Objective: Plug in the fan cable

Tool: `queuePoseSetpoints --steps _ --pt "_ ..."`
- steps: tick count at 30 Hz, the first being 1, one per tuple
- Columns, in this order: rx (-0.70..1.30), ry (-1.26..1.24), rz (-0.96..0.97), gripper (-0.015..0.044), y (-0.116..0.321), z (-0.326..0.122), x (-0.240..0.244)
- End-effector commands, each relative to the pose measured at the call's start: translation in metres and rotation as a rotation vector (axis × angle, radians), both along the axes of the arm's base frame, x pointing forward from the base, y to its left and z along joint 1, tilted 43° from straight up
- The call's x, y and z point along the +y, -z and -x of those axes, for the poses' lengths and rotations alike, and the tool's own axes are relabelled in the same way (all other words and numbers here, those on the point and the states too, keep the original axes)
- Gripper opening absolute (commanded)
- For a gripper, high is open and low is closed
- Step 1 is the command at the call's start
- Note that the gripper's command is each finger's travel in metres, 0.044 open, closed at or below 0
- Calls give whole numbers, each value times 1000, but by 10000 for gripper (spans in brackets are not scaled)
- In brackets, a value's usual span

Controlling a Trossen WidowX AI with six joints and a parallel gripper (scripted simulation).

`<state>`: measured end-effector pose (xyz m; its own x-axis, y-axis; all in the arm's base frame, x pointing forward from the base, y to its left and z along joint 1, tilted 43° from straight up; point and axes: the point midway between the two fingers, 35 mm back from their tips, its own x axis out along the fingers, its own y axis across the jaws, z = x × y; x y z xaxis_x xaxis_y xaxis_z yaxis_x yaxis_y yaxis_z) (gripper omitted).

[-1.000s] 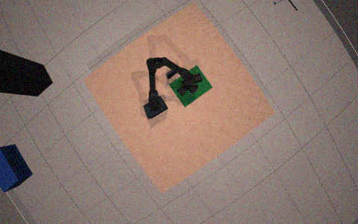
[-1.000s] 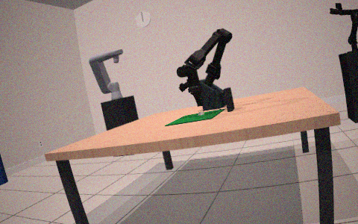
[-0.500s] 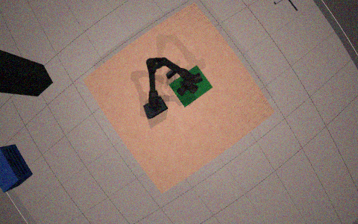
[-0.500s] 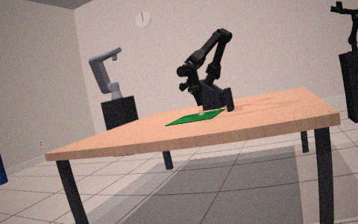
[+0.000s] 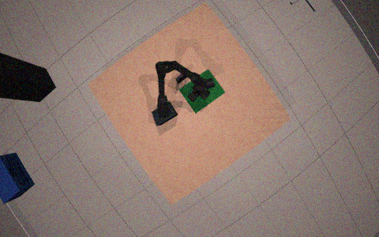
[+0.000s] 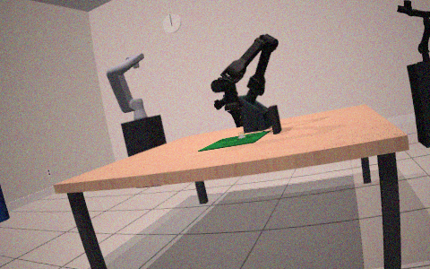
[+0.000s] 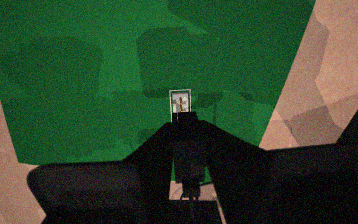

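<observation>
The green board (image 5: 218,92) (image 6: 219,144) (image 7: 120,70) lies flat on the table. The four-pin fan header (image 7: 180,102) (image 6: 242,135) is a small pale outlined socket with brassy pins, partly covered by the plug in the wrist view. My gripper (image 7: 185,127) (image 6: 238,125) is shut on the black plug (image 7: 189,157), above the board. The plug's front end overlaps the header's near edge in the wrist view; in the exterior view the fingertips stand a little above the header, so plug and header look apart. The cable (image 7: 190,192) trails from the plug's rear. In the top view the arm hides plug and header.
A black upright block (image 5: 181,79) (image 6: 273,119) stands beside the board's edge. The arm's dark base (image 5: 164,114) is on the wooden table (image 5: 237,122) (image 6: 157,166). Other robots on pedestals stand away from the table.
</observation>
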<state>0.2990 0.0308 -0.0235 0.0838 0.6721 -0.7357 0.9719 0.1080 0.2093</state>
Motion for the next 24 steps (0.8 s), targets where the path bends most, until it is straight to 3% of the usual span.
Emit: queuePoseSetpoints --steps 1,24 --pt "1 -3 -1 0 1 -1 0" --pt "4 -1 -2 0 18 -2 15"
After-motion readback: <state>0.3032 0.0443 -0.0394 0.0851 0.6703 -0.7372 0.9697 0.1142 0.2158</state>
